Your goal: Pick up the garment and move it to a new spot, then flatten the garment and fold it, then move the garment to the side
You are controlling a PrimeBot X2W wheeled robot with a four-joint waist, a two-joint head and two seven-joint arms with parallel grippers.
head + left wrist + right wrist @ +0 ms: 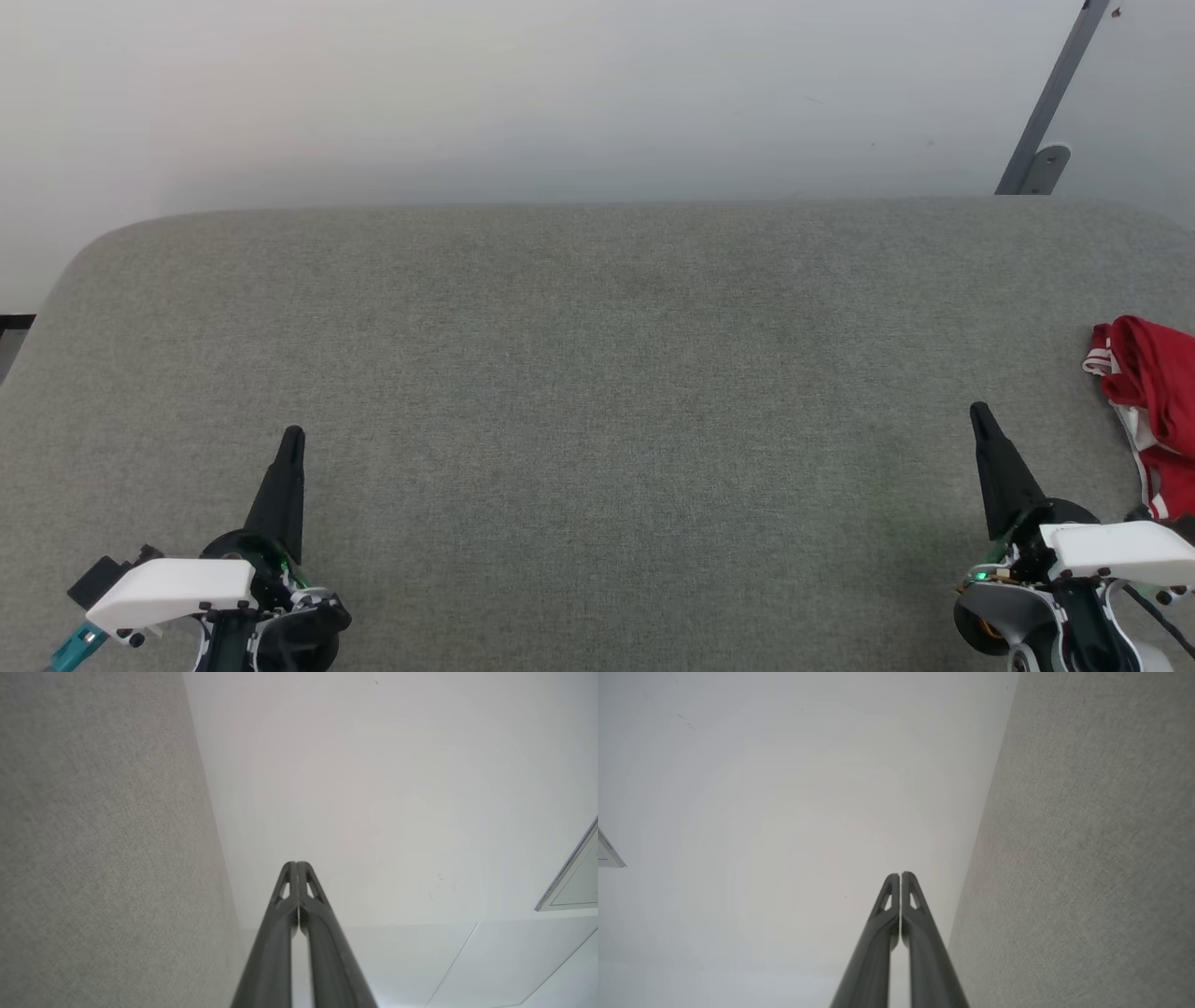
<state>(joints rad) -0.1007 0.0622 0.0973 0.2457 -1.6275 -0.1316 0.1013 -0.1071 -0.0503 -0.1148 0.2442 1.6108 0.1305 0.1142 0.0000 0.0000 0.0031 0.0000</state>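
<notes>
**Grippers idle, garment bunched at the pad's right edge**

Nearest the camera, the left gripper [292,437] and the right gripper [978,409] rest low over the grey pad [597,373]. One sits at each lower corner of the head view, fingers pointing away from the robot. In each wrist view the two fingers press tip to tip with nothing between them, so both grippers are closed and empty.

Just beyond the right gripper and to its right, near it but apart from it, the garment [1153,392] lies on the pad at the right edge of the view. It is red with striped trim showing, and rumpled rather than spread flat. The frame cuts part of it off, so whether it is folded cannot be told. It lies well apart from the left gripper, with the width of the pad between them.

The scene fits two stages: a bunched garment waiting to be picked up, or one already set to the side. Nothing here settles which.

Beyond the pad's far edge stands a pale wall [560,93], with a grey strut [1046,121] at the upper right.
</notes>
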